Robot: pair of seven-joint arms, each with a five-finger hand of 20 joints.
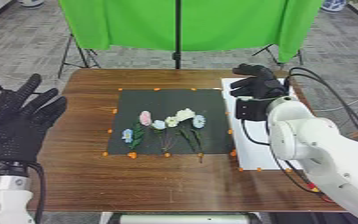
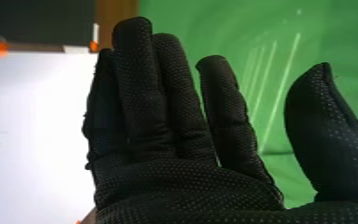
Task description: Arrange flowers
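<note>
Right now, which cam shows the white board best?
Head view: the white board shows from far edge to near edge, right of the black mat, partly covered by the right hand and arm. The right wrist view shows a cropped stretch beside that hand.

And there's the left hand (image 1: 15, 127), fingers straight and fanned, its white arm (image 1: 2, 195) behind them. Now the right hand (image 1: 262, 87): fingers (image 2: 140, 95) straight, the one nearest the thumb (image 2: 313, 130) slightly apart, the thumb itself wide of them, and the white right arm (image 1: 313, 140) running back behind.
</note>
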